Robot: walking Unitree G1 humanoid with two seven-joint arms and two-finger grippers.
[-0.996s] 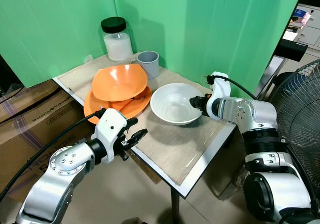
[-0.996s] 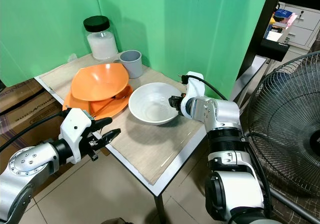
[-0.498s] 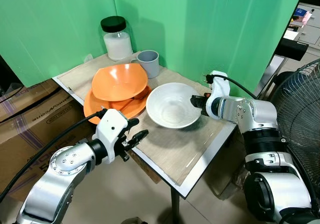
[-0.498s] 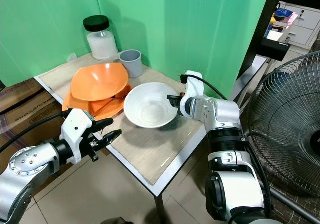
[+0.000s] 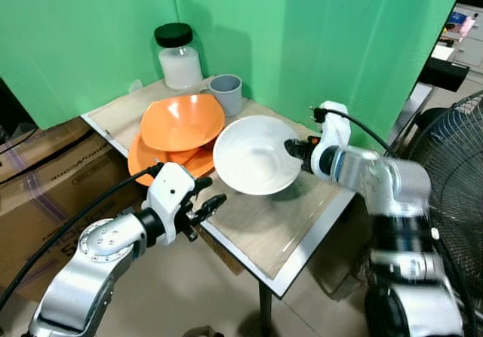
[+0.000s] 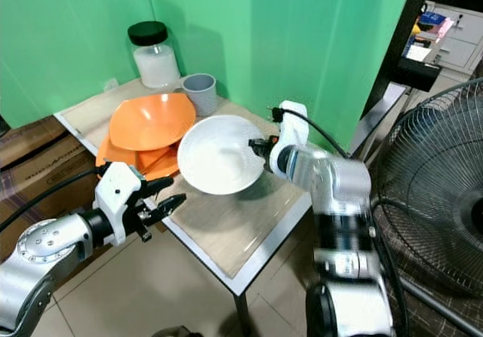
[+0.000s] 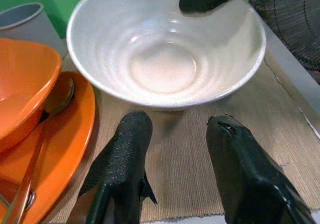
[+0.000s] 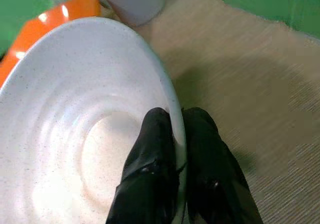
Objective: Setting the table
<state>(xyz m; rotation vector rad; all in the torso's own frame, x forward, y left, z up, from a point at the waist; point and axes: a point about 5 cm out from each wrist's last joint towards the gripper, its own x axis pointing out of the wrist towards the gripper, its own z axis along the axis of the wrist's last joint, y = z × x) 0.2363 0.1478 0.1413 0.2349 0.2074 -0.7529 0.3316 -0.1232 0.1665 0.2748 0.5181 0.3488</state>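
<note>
Left gripper (image 5: pixel 205 205) is held at the near edge of the table (image 5: pixel 287 231), fingers spread apart, nothing between them, pointed toward the white bowl (image 5: pixel 255 154). Orange plate (image 5: pixel 139 160) with an orange bowl (image 5: pixel 183 121) stacked on it is seen left of the white bowl; a spoon (image 7: pixel 47 129) lies on the plate. Grey cup (image 5: pixel 226 93) and a black-lidded jar (image 5: pixel 178 56) stand behind the orange stack. White bowl is glossy, ringed inside, empty, lifted off the woven mat (image 7: pixel 200 169) and tilted. Its right rim is pinched by the right gripper (image 8: pixel 175 134), one finger inside, one outside.
</note>
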